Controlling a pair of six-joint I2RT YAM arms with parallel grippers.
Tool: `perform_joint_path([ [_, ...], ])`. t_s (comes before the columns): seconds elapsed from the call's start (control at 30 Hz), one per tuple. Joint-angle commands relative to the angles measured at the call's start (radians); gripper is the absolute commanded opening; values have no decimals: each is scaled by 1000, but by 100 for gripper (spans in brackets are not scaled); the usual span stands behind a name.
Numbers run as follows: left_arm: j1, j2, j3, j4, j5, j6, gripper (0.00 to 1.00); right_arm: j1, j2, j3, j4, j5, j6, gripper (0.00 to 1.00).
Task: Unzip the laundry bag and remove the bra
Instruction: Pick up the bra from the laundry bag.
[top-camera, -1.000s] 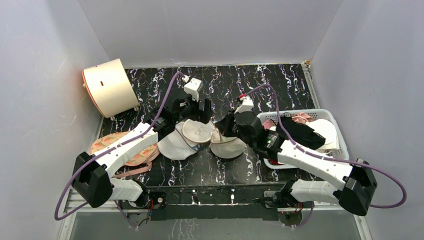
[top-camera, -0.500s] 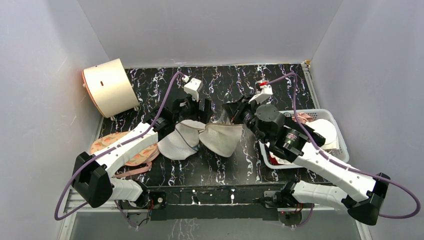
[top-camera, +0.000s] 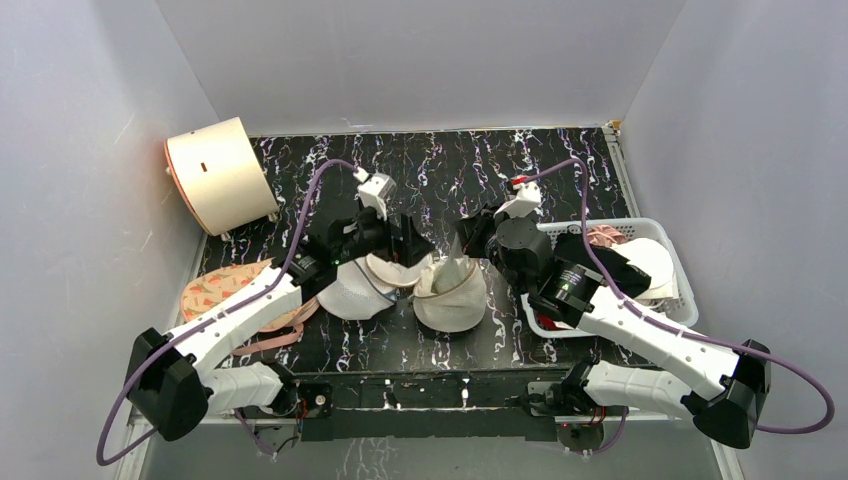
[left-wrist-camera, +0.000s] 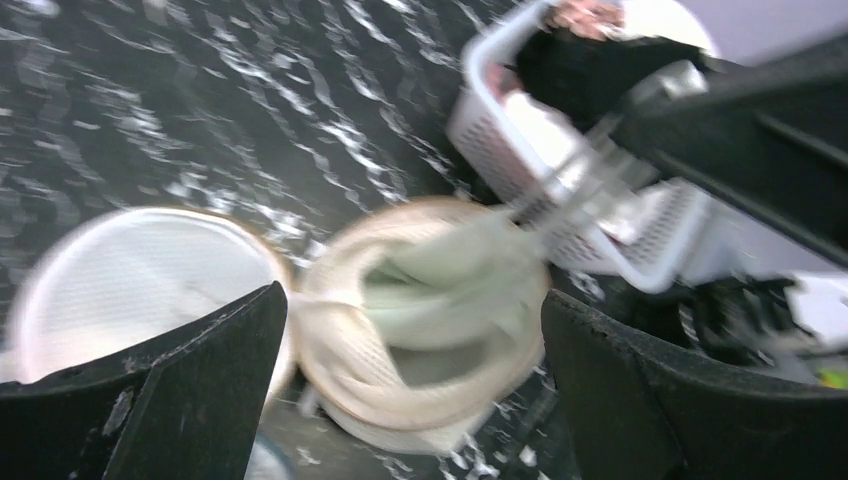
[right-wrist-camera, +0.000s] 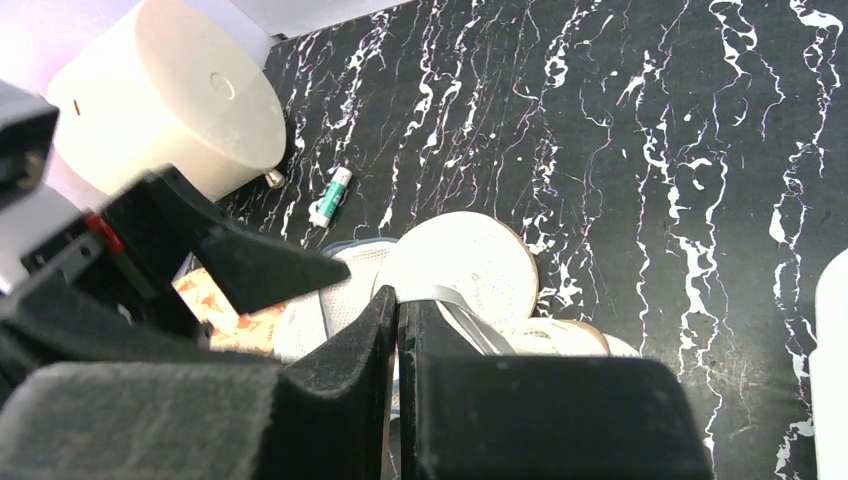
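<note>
Cream mesh of the laundry bag stands on the black marbled desk between the two arms. Its top is drawn up into a peak that meets the right fingers. Those fingers are pressed together on a grey band at the bag's edge. Their own bulk hides the pinch point in the right wrist view, and from above the gripper body covers it.

The left wrist view is smeared by blur. The bag's mouth gapes there with pale folds inside, and whether they are the bra cannot be told. The left fingers are spread wide, the open bag showing between them.

The left arm covers part of the white mesh bag just beside the laundry bag, and much of a peach bra at the desk's left edge. The right arm crosses the white basket, so its black and white contents show only in part. A cream drum sits in the far left corner, with a small green and white tube near it.

Half a second earlier the bag hung tilted from the right fingers; now it is gathered upright. A second ago the right arm lay low across the basket, its fingers down at the bag. The left fingers have stayed spread and moved a little nearer the bag.
</note>
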Motion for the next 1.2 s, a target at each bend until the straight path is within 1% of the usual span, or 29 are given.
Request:
perform_joint_path([
  [0.0,-8,-46,-131,276,391,-204,98,-3,-22,47,49,5,-1,0],
  [0.07,-19,-42,-166,326,444,-229,96,-3,-26,42,56,0,2,0],
  [0.17,-69,-33,-192,326,455,-227,93,-3,-31,41,73,-1,9,0],
  [0.23,-112,-30,-214,321,438,-226,91,-3,-29,55,80,-3,12,0],
  [0.4,-178,-10,-318,429,360,-283,90,-3,-35,110,81,-13,22,0],
  [0.5,-184,41,-370,464,267,-285,90,-3,-43,138,82,-36,37,0],
  [0.57,-184,95,-384,454,214,-261,90,-3,-48,159,84,-57,46,0],
  [0.67,-186,138,-376,426,198,-245,88,-4,-53,203,79,-79,52,0],
  [0.8,-189,128,-390,433,178,-237,90,-3,-66,240,85,-82,64,0],
  [0.9,-189,143,-381,392,138,-222,91,-3,-77,234,121,-84,92,0],
  [1.03,-190,156,-374,366,127,-219,91,-3,-87,212,157,-88,128,0],
  [1.17,-190,73,-396,350,108,-227,95,-4,-88,142,151,-38,148,0],
])
